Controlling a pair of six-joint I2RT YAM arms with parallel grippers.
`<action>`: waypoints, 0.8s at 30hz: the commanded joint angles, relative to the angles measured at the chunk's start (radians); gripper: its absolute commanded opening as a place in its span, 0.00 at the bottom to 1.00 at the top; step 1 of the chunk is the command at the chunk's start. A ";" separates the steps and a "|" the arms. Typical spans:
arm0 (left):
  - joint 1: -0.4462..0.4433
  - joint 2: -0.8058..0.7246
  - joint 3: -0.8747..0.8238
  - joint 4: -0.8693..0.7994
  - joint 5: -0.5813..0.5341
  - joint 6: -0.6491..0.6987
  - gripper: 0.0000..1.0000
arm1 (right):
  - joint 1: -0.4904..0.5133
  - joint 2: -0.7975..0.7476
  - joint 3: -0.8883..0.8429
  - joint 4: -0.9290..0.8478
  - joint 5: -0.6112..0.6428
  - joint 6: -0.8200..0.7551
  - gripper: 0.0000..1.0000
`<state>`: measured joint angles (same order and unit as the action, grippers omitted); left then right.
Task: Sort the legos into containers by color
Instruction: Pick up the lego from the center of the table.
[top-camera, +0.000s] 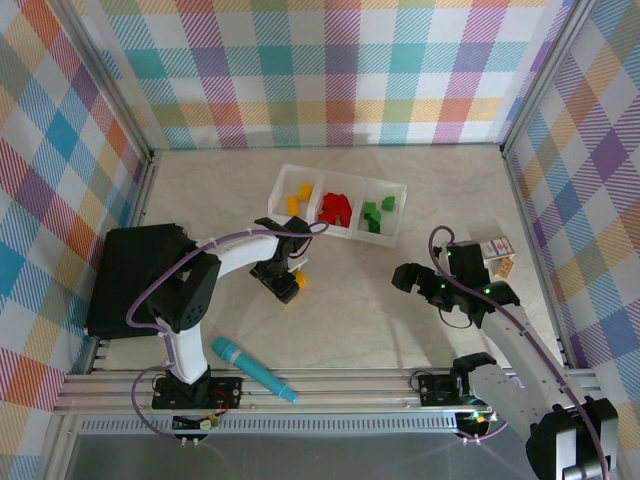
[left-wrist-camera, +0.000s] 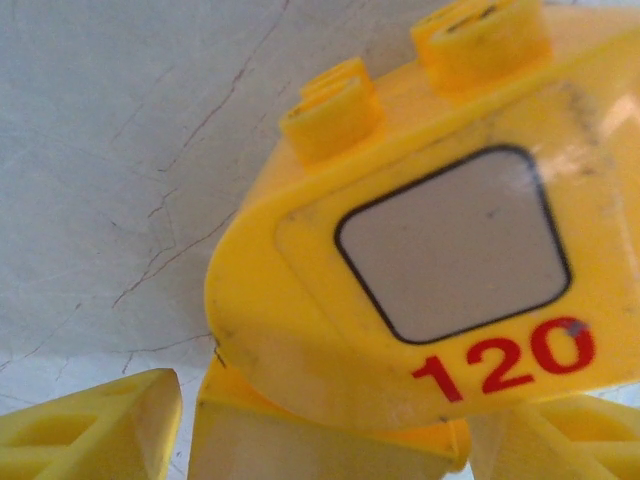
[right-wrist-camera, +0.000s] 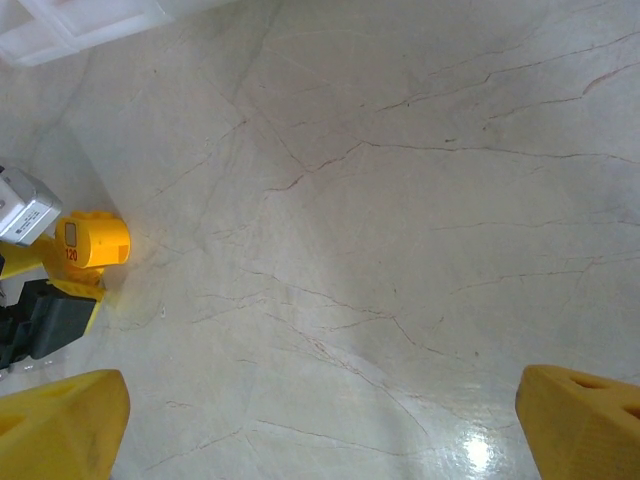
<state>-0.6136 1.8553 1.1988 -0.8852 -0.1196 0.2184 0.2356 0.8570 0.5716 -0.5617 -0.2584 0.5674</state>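
Pastel plaid walls (top-camera: 340, 70) enclose three sides. The pale desk (top-camera: 350, 300) (marbled, finely veined) shows a bright glare spot.

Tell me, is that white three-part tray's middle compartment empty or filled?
Partly filled: red plastic bricks lie in the middle compartment of the white plastic tray.

Robot test booth: plaid-cloth walls (top-camera: 330, 70), aluminium rail (top-camera: 350, 384), marble-look tabletop (top-camera: 370, 305).
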 joint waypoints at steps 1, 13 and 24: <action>-0.005 0.011 0.030 -0.007 0.014 0.007 0.71 | -0.004 -0.001 -0.008 0.005 0.008 -0.017 0.99; -0.028 -0.014 0.012 -0.025 0.024 -0.008 0.59 | -0.004 -0.001 -0.009 0.007 0.012 -0.012 0.99; -0.028 -0.032 -0.014 0.007 0.067 -0.073 0.39 | -0.004 -0.005 -0.004 0.002 0.019 -0.009 0.99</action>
<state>-0.6380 1.8538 1.2003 -0.8841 -0.0799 0.1711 0.2356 0.8566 0.5701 -0.5613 -0.2440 0.5674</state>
